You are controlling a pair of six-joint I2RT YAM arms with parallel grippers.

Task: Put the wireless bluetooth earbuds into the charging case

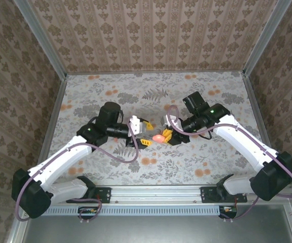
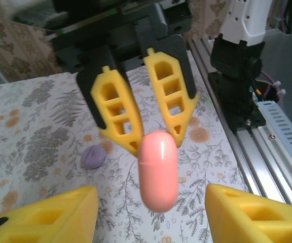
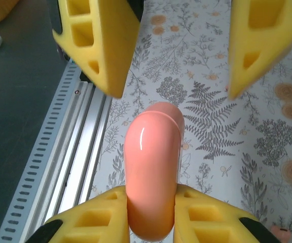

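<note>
The charging case (image 3: 151, 172) was held clamped by the right gripper (image 1: 167, 134) above the table's (image 1: 196, 169) middle, apparently offered to the left gripper (image 1: 145, 137), whose jaws stood apart around it.

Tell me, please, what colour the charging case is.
The charging case is a smooth, glossy coral pink, which shows best in the right wrist view.
</note>
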